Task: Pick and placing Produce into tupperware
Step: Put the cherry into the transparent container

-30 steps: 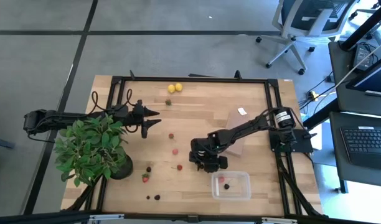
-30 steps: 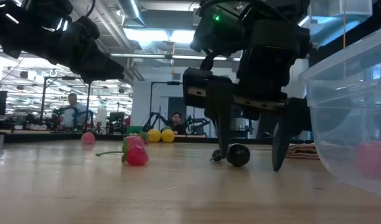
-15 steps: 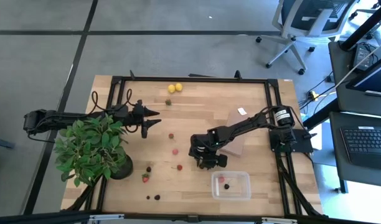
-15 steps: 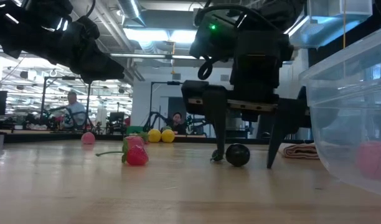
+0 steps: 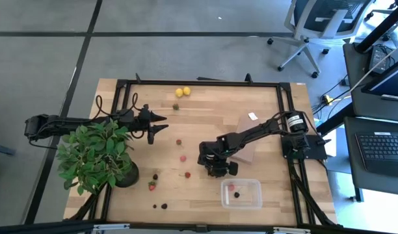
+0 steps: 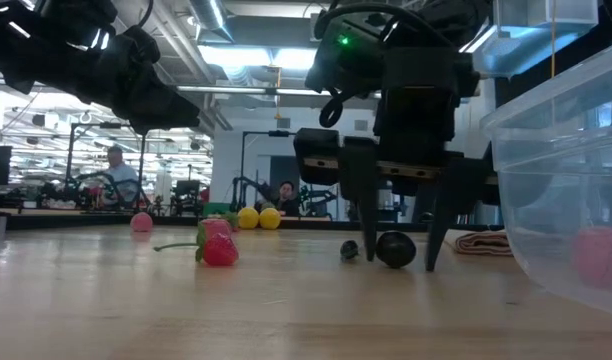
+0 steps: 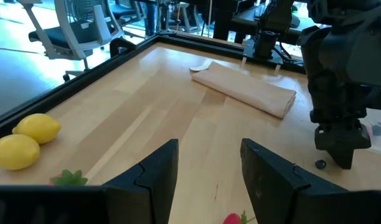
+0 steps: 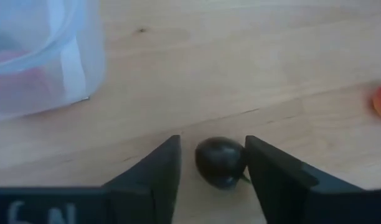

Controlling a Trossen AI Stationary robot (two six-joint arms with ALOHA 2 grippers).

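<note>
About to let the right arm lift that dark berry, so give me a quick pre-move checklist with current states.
1. Dark berry between right gripper fingers: ok.
2. Fingers firmly clamped on it: not yet; a gap shows on one side.
3. Berry on the table, not lifted: ok.
4. Tupperware close by, open top: ok.
5. Left gripper parked clear near the potted plant: ok.
</note>
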